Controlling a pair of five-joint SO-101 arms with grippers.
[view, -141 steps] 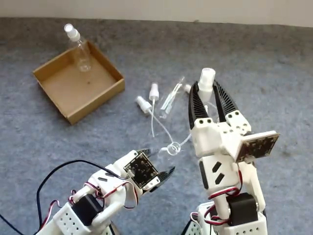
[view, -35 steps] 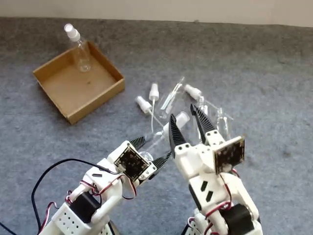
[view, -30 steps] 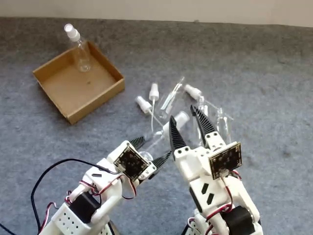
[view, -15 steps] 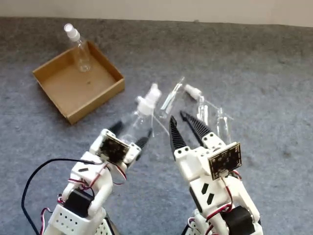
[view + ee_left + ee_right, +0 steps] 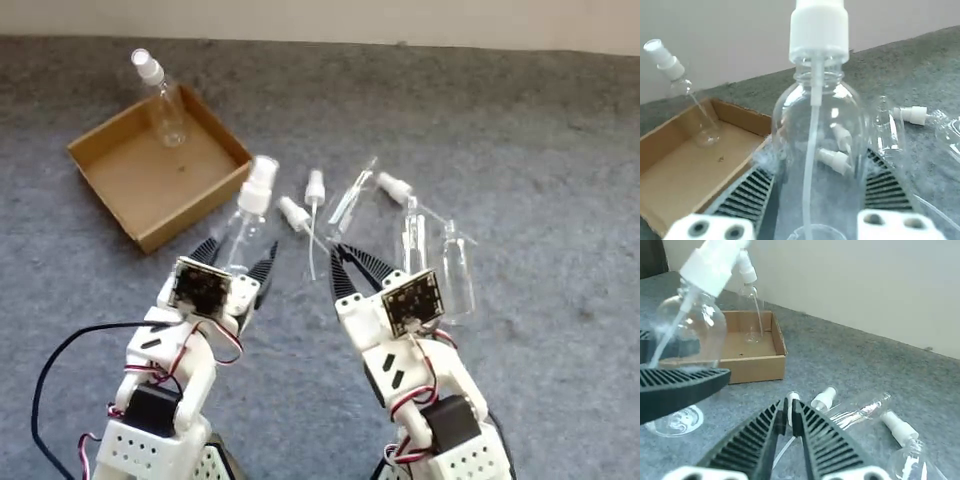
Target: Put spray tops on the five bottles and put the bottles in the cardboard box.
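My left gripper (image 5: 236,262) is shut on a clear bottle (image 5: 243,228) with a white spray top (image 5: 261,172), held upright just in front of the cardboard box (image 5: 130,178). The left wrist view has this bottle (image 5: 815,165) between the fingers (image 5: 747,192). Another capped bottle (image 5: 165,110) leans in the box's far corner. My right gripper (image 5: 352,266) is shut on nothing, low over the carpet; its fingers (image 5: 805,432) meet in the right wrist view. Two loose spray tops (image 5: 296,213) lie ahead of it. Clear bottles (image 5: 455,268) lie to the right.
A thin clear bottle (image 5: 350,195) and a third loose spray top lie on the grey carpet beyond the other two. A black cable (image 5: 50,370) loops beside the left arm's base. Open carpet stretches to the far right.
The left arm has swung left toward the box with the capped bottle in its gripper. The right gripper has gone from open to shut and has drawn back.
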